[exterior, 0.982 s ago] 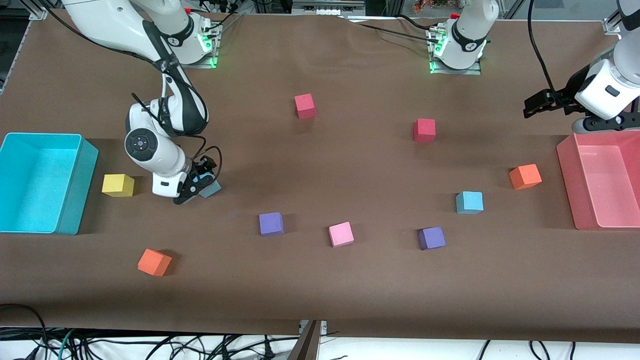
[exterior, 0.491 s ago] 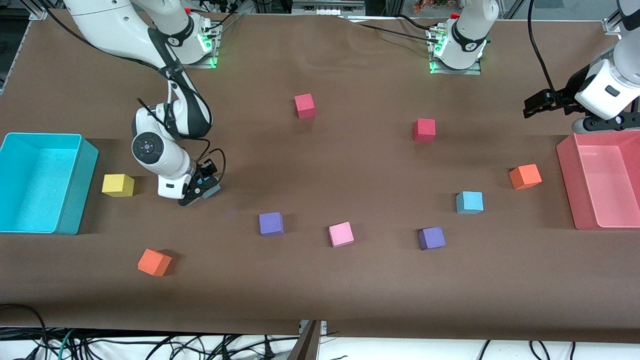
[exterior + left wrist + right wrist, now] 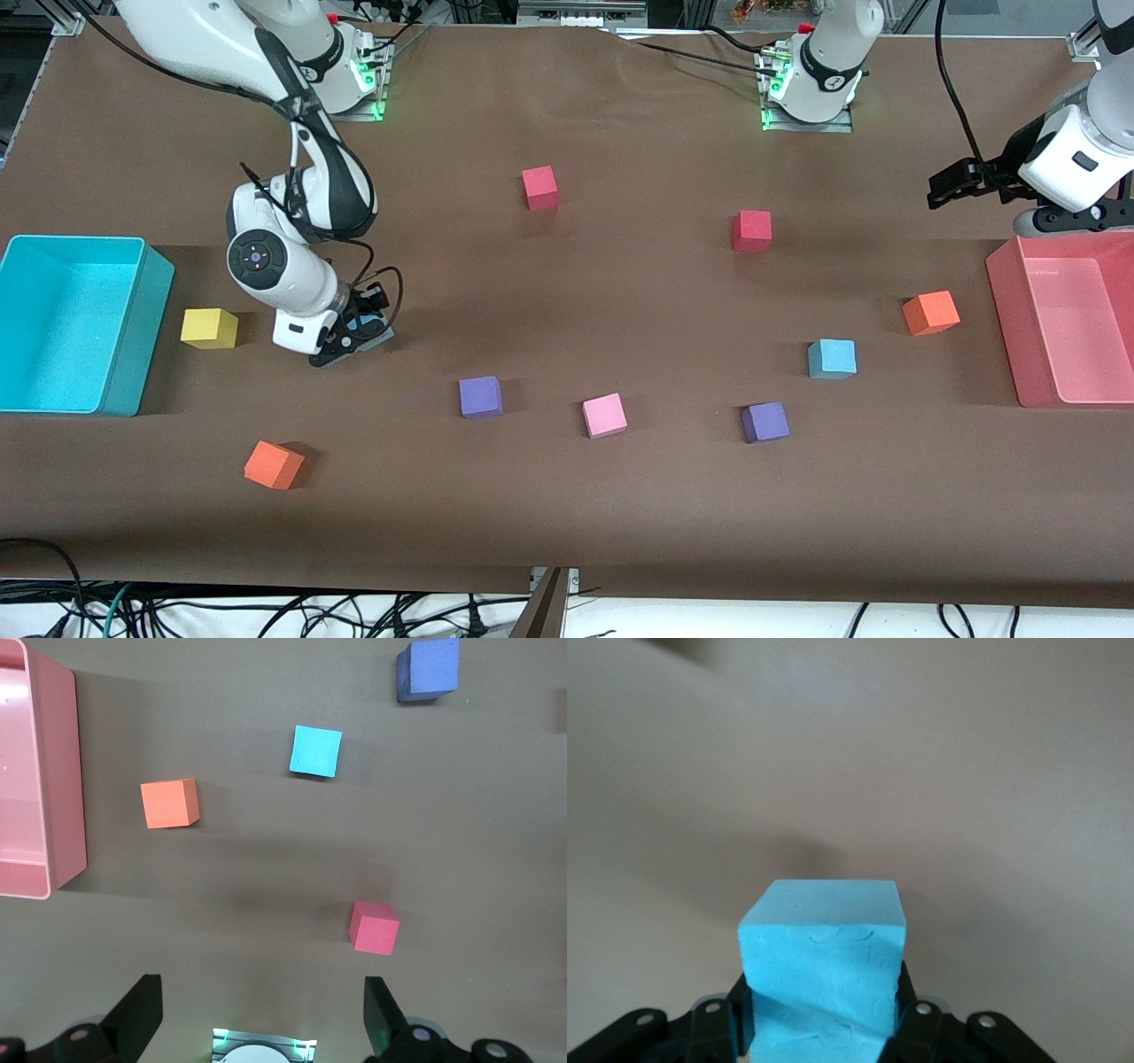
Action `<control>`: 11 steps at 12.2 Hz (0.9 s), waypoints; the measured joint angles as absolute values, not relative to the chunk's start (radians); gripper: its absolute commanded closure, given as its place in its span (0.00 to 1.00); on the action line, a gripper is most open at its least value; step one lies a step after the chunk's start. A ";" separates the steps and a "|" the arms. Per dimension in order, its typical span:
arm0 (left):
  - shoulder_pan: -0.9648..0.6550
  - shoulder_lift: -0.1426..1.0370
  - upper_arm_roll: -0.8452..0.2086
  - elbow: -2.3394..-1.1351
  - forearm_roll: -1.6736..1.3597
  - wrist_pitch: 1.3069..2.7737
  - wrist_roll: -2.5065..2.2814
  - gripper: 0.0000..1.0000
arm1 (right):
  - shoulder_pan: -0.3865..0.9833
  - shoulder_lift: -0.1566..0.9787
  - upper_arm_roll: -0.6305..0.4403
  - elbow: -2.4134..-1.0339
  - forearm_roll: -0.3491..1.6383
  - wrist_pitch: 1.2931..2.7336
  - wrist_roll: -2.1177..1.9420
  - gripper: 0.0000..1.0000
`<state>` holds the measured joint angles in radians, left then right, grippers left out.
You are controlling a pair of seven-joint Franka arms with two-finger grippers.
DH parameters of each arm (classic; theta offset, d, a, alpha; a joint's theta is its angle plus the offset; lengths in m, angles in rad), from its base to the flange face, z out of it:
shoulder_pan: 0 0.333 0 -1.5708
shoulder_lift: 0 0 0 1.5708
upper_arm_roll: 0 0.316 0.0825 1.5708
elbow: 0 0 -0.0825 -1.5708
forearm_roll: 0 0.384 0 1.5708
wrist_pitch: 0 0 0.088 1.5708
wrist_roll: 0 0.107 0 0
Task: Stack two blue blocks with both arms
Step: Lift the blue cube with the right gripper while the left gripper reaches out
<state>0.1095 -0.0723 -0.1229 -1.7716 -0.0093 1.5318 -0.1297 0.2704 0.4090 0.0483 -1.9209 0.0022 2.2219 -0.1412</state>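
Observation:
My right gripper (image 3: 347, 338) is shut on one blue block (image 3: 378, 334), low over the table between the yellow cube and a purple cube. In the right wrist view the block (image 3: 822, 957) fills the space between the fingers of the right gripper (image 3: 822, 1032). The second blue block (image 3: 832, 358) rests on the table toward the left arm's end, nearer the front camera than the orange cube; it also shows in the left wrist view (image 3: 315, 750). My left gripper (image 3: 941, 192) waits open and empty, high up beside the pink bin; its fingers (image 3: 142, 1014) stand wide apart around the left gripper's centre (image 3: 261, 1023).
A cyan bin (image 3: 133, 354) stands at the right arm's end and a pink bin (image 3: 1005, 328) at the left arm's end. Scattered cubes: yellow (image 3: 209, 328), two orange (image 3: 274, 465) (image 3: 930, 313), two purple (image 3: 480, 396) (image 3: 765, 422), pink (image 3: 604, 415), two red (image 3: 539, 188) (image 3: 751, 230).
The right arm's wrist has shifted slightly and its gripper has closed on the blue block at nearly the same spot. The left arm has not moved.

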 measured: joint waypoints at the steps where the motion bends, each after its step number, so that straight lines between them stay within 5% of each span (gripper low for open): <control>1: 0.109 -0.072 -0.123 -1.772 -0.009 1.532 -0.130 0.00 | 0.272 0.399 0.085 -1.893 0.002 2.179 -0.056 0.78; 5: 0.109 -0.072 -0.123 -1.772 -0.009 1.532 -0.130 0.00 | 0.300 0.396 0.250 -1.825 0.003 2.127 0.330 0.78; 11: 0.110 -0.063 -0.122 -1.775 -0.009 1.567 -0.130 0.00 | 0.528 0.549 0.270 -1.714 -0.028 2.217 0.689 0.77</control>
